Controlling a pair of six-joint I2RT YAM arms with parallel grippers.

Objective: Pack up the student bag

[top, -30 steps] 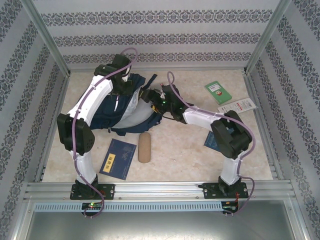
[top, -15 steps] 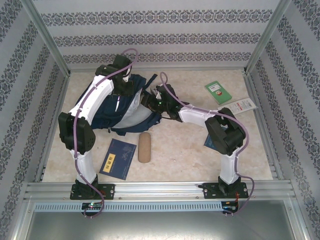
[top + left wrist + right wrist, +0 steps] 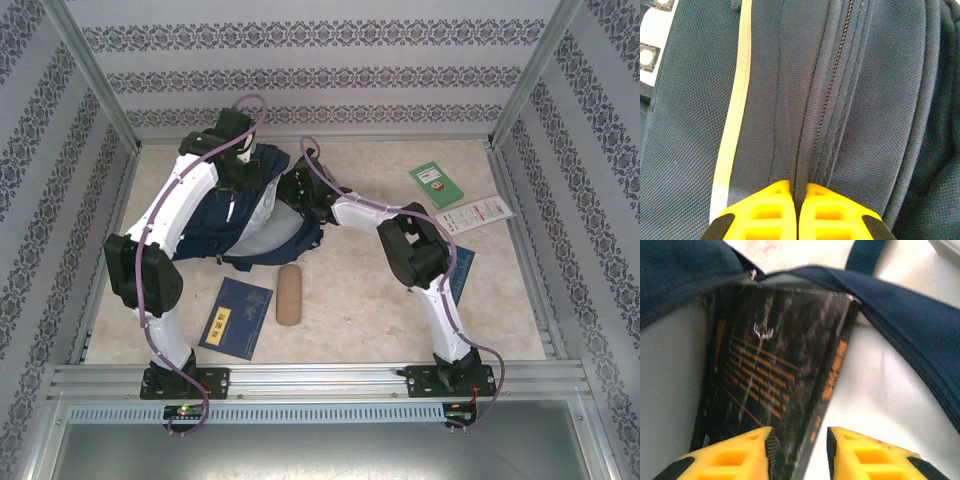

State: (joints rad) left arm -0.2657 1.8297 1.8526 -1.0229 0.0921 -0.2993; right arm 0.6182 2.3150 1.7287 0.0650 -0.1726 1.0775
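Observation:
The student bag (image 3: 215, 225) is a navy backpack lying at the back left of the table, its mouth open and showing pale lining. My left gripper (image 3: 243, 180) is at the bag's top. Up close, the left gripper (image 3: 799, 187) is shut on a fold of navy fabric (image 3: 805, 140) beside the zipper, with a white stripe (image 3: 735, 110) to its left. My right gripper (image 3: 292, 190) reaches into the bag's mouth. In the right wrist view that gripper (image 3: 799, 437) is partly open around the near edge of a black book (image 3: 775, 365) with orange print. The book stands inside the bag (image 3: 680, 270), and a sliver of lining shows beside its spine.
On the table lie a blue book (image 3: 235, 317) and a tan pencil case (image 3: 288, 295) in front of the bag. A green book (image 3: 435, 185) and a white leaflet (image 3: 473, 212) are at the back right. Another blue book (image 3: 462, 272) lies under the right arm. Patterned walls close in three sides.
The right arm has stretched left and deeper into the bag's mouth, and its jaws have narrowed from wide open to partly open at the black book. The left arm shifted slightly left, still holding the fabric.

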